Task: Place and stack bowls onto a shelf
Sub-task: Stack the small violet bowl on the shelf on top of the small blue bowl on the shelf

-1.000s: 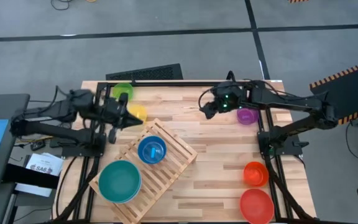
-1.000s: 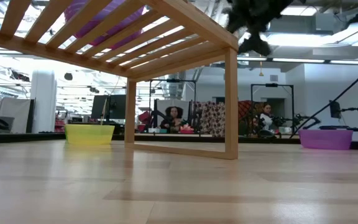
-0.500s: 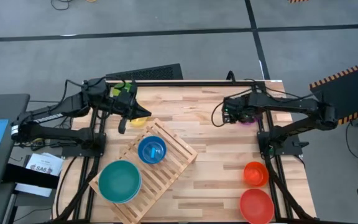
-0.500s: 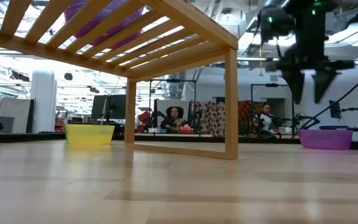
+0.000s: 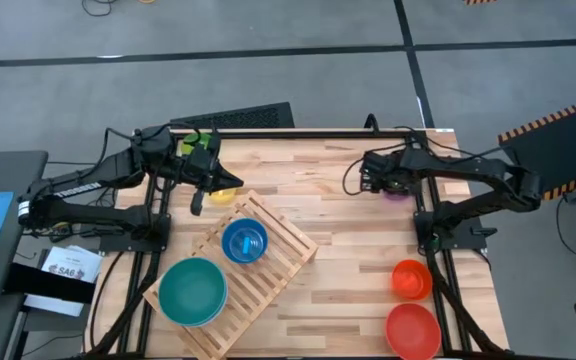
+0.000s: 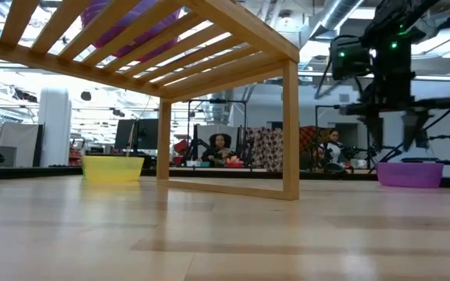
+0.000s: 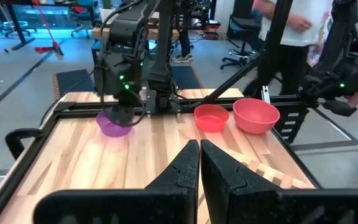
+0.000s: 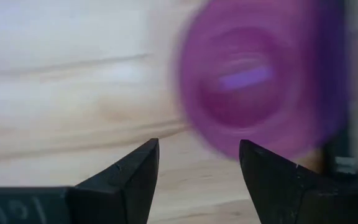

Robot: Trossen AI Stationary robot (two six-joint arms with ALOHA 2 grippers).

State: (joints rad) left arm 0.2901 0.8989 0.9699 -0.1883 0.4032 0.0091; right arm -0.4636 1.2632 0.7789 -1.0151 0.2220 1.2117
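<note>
My right gripper (image 5: 376, 182) (image 6: 393, 140) hangs open, fingers pointing down, just above the small purple bowl (image 6: 409, 173) (image 8: 260, 87) near the table's far right; the arm hides most of that bowl from above. My left gripper (image 5: 213, 180) (image 7: 199, 155) is shut and touches nothing, hovering by the yellow bowl (image 5: 226, 192) (image 6: 113, 168) at the far left. The slatted shelf (image 5: 268, 262) stands on its legs at the near left. It carries a blue bowl (image 5: 244, 242) and a large teal bowl (image 5: 193, 290).
A green bowl (image 5: 196, 147) sits at the far left edge behind my left arm. An orange bowl (image 5: 411, 278) and a red bowl (image 5: 413, 330) stand at the near right corner. Bare planks lie between shelf and right arm. People sit in the room beyond.
My right gripper has swung toward the table's right edge and come down over the purple bowl, staying open. My left arm moved toward the far edge beside the yellow bowl in the first half second, then kept still. No bowl has moved.
</note>
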